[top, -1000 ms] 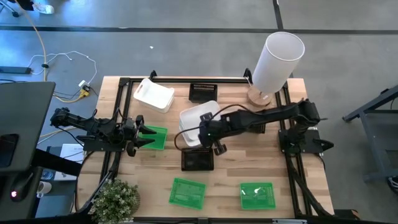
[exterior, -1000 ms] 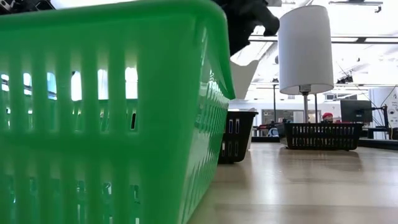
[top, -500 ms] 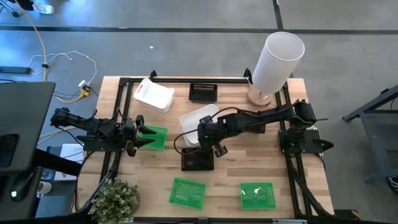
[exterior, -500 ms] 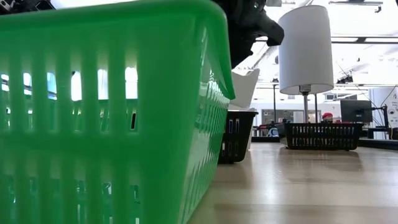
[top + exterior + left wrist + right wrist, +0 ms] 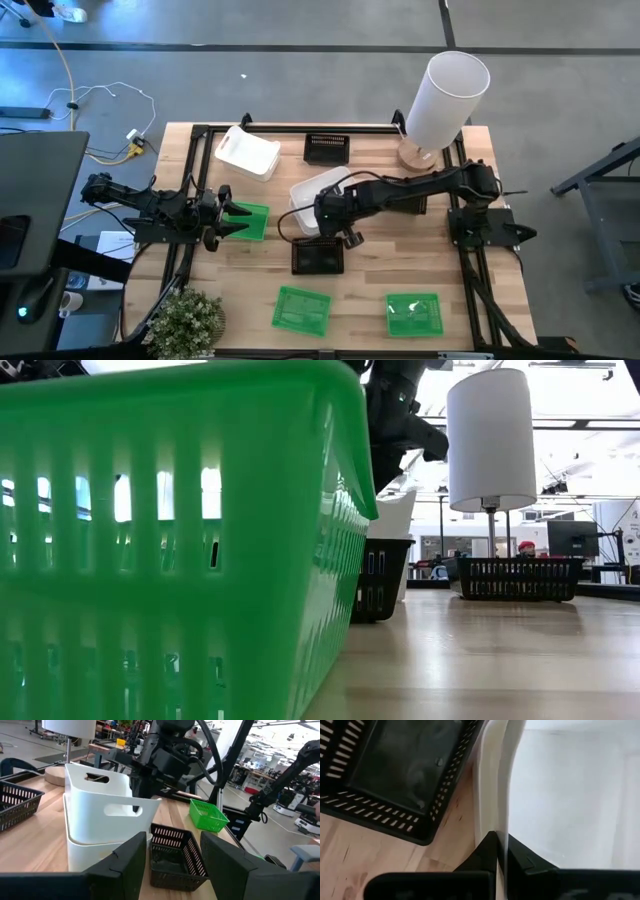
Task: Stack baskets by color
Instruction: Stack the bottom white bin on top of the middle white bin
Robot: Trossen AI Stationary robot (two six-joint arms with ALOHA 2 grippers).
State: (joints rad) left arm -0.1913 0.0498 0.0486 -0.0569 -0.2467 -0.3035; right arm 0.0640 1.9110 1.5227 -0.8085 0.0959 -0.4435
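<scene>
My right gripper (image 5: pixel 322 214) reaches over the table's middle and is shut on the upper of two white baskets (image 5: pixel 320 190), which sits tilted in a second white basket (image 5: pixel 95 851). A black basket (image 5: pixel 318 257) lies just near of them. My left gripper (image 5: pixel 232 216) waits open at the left edge, over a green basket (image 5: pixel 250 221). Another white basket (image 5: pixel 247 152) lies bottom up at the far left. A second black basket (image 5: pixel 327 149) stands at the far edge, and two green baskets (image 5: pixel 301 308) (image 5: pixel 414 313) lie near the front. My right gripper pinches the upper white basket's end wall (image 5: pixel 503 820) at its rim, on the side toward the black basket, with one finger inside and one outside. The fingers come steeply from above. The basket hangs tilted, its lower part inside the second white basket.
A tall white cylinder (image 5: pixel 445 92) on a wooden foot stands at the far right corner. A potted plant (image 5: pixel 186 320) sits at the near left corner. A black frame (image 5: pixel 270 128) runs along the table's edges. Bare wood lies between the black basket and the right edge.
My right gripper has gone down and a little toward the table's left edge, staying shut on the white basket. The basket has sunk with it toward the second white basket below.
</scene>
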